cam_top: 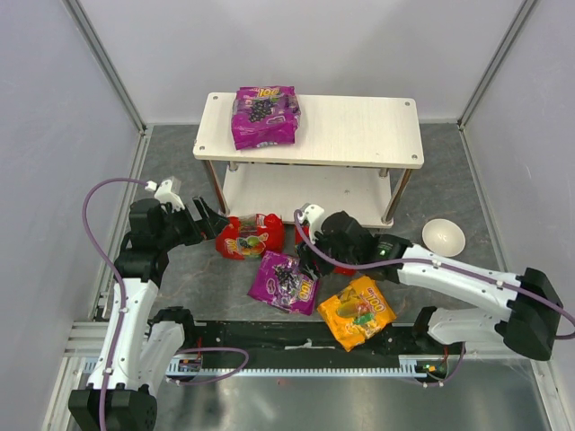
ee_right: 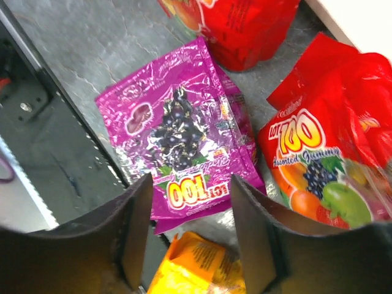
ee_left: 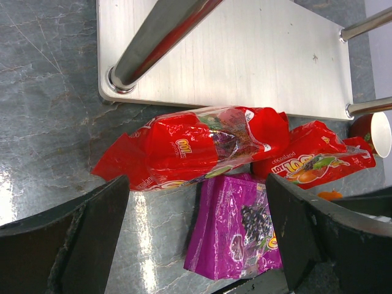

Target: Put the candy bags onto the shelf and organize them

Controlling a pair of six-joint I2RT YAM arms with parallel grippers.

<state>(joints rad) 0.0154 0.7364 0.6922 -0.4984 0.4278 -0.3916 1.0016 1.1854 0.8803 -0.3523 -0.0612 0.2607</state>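
Left wrist view: the left gripper (ee_left: pixel 197 184) has its jaws wide apart with nothing clamped. A red bag (ee_left: pixel 196 147) lies crumpled on the table (ee_left: pixel 49 92) just beyond the fingertips. Past it, a second red bag (ee_left: pixel 312 159) lies beside the lower board of the shelf (ee_left: pixel 245 55). A purple bag (ee_left: pixel 239 229) lies flat just near of both. In the right wrist view, the right gripper (ee_right: pixel 191 184) also has its jaws apart and empty, hanging over that purple bag (ee_right: pixel 177 141); contact cannot be determined. The second red bag (ee_right: pixel 324 165) lies just beside it, the first red bag (ee_right: pixel 245 24) lies beyond it, and an orange-yellow bag (ee_right: pixel 196 263) shows below the fingers. In the top external view, both grippers are in front of the shelf (cam_top: pixel 359 126). A second purple bag (cam_top: pixel 265 115) lies on the left end of the top board. The other four bags are on the table in front of the shelf. A white bowl (cam_top: pixel 443 236) sits on the table to the right.
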